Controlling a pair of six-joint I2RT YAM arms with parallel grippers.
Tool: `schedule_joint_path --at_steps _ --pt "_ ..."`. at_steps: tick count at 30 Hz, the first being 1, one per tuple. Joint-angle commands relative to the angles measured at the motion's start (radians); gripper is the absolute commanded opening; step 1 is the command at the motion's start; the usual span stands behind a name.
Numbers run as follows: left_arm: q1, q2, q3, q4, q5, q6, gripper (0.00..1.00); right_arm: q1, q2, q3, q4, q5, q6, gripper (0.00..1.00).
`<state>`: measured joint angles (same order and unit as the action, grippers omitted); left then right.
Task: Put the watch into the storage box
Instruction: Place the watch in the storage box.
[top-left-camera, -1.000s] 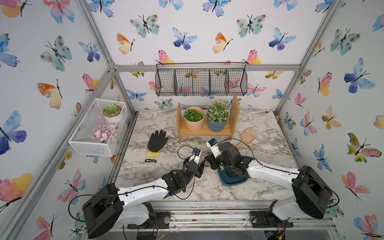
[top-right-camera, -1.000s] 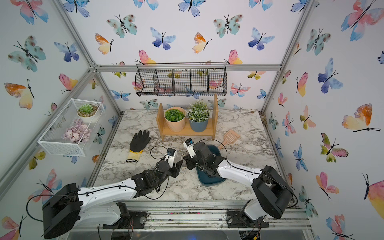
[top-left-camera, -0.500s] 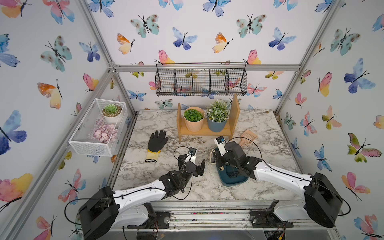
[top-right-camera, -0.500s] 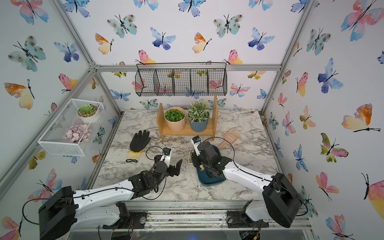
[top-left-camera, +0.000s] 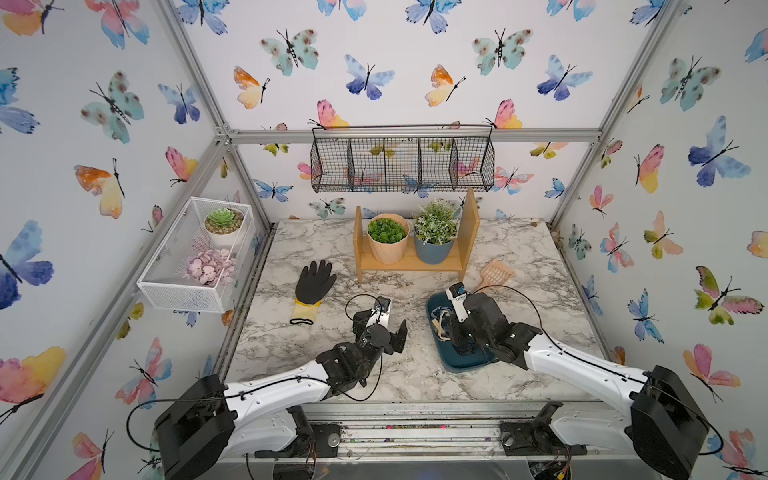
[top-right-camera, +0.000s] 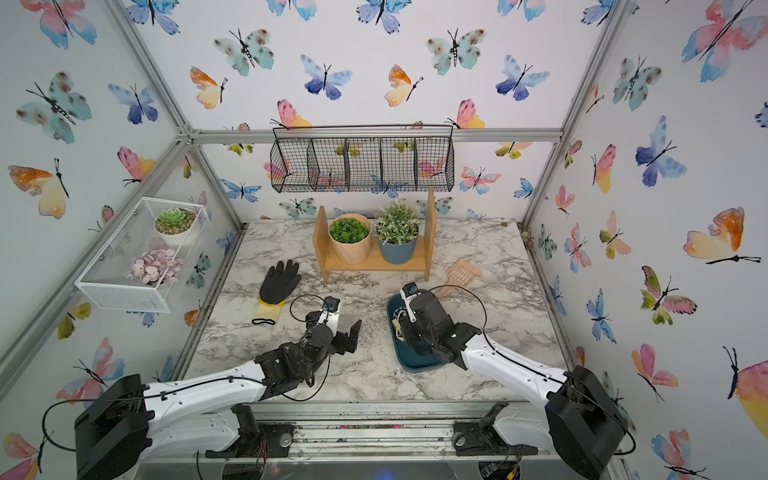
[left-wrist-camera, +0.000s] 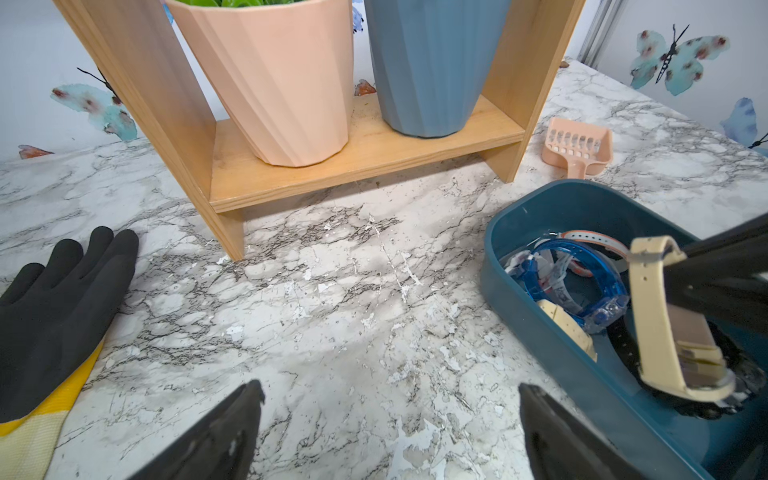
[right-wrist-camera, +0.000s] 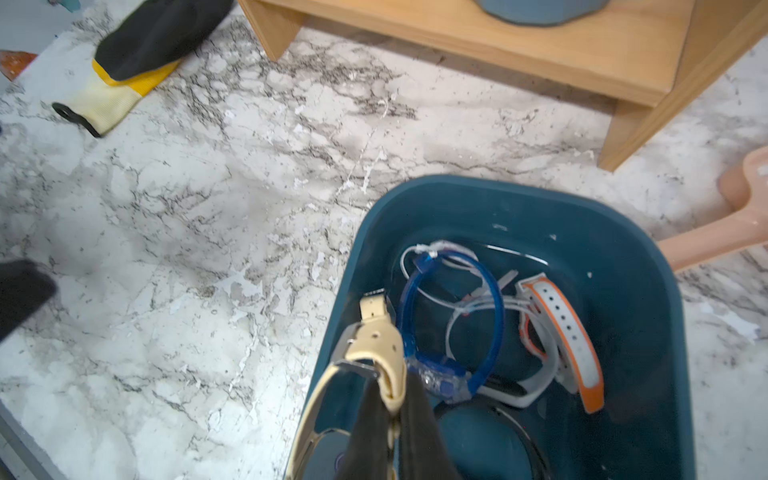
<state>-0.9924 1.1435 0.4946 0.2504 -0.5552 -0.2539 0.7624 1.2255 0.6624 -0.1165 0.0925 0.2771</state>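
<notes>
marble tabletop (top-left-camera: 540, 257). right of centre in a top view, the storage box (top-left-camera: 453, 362); the right gripper (right-wrist-camera: 388, 399), pinched on its strap, hangs the cream watch (right-wrist-camera: 376, 345) into it. left gripper (left-wrist-camera: 390, 390) gapes, empty. likely light and floppy; the strap grip suits.

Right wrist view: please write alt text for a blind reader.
The right end effector grips a cream watch by its strap over the teal storage box, where a blue watch and a white-and-orange watch lie. Beyond, on the marble table, are a black glove and a wooden shelf.
</notes>
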Motion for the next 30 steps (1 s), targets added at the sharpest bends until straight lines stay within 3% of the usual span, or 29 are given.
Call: schedule_joint_path --at_steps 1,19,25,30 --pt "0.011 -0.019 -0.011 -0.009 -0.021 -0.005 0.99 -0.003 -0.035 -0.031 -0.040 -0.030 0.027 0.02" --pt "0.041 0.002 -0.008 -0.005 -0.003 -0.001 0.99 -0.002 0.049 -0.062 -0.039 -0.114 0.034 0.04" --pt "0.057 -0.016 -0.013 -0.003 0.004 0.002 0.99 -0.002 0.054 -0.057 -0.037 -0.102 0.029 0.28" --pt "0.086 -0.030 -0.012 -0.008 0.020 0.009 0.99 -0.002 0.046 -0.041 -0.044 -0.080 0.019 0.32"
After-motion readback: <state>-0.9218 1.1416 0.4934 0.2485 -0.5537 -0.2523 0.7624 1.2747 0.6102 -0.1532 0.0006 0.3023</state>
